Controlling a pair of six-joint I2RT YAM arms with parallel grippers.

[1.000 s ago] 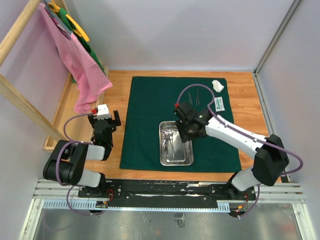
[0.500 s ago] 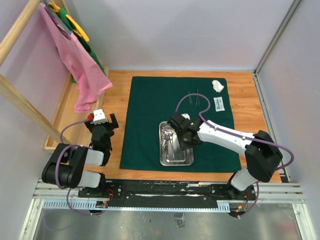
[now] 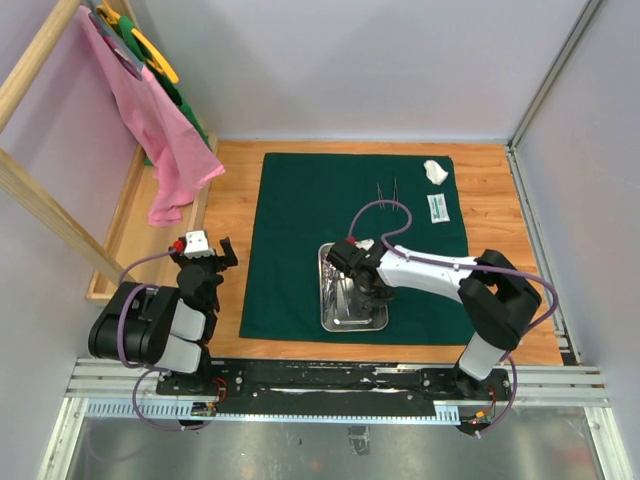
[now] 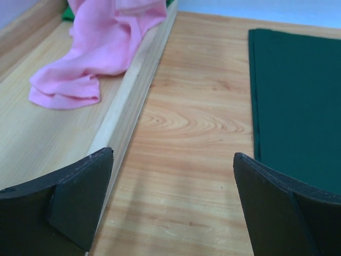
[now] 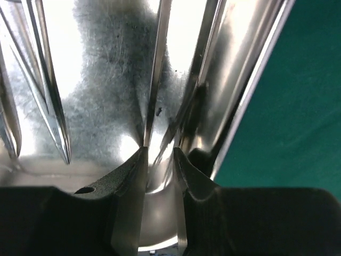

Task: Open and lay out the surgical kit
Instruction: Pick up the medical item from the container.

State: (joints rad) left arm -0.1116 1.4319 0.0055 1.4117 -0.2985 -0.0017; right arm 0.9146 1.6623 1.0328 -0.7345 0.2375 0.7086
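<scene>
Where walls (image 3: 350, 70) meet, cloth (image 3: 300, 220) overlies wooden table (image 3: 235, 190).

Free strip of table (image 3: 235, 200) between wooden rail (image 4: 139, 101) at left edge and green cloth (image 3: 300, 210), tray wall (image 5: 234, 80) and steel tools (image 5: 158, 53) crowding right gripper (image 5: 160, 152).

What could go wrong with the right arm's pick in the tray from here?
1. The right gripper stands narrow around one thin steel instrument close to the tray wall. A fingertip could catch the wall and drag the tray across the green cloth.
2. The instrument is slim and shiny, so it might twist or slip out.
3. The neighbouring instruments lie close and could get knocked.
</scene>
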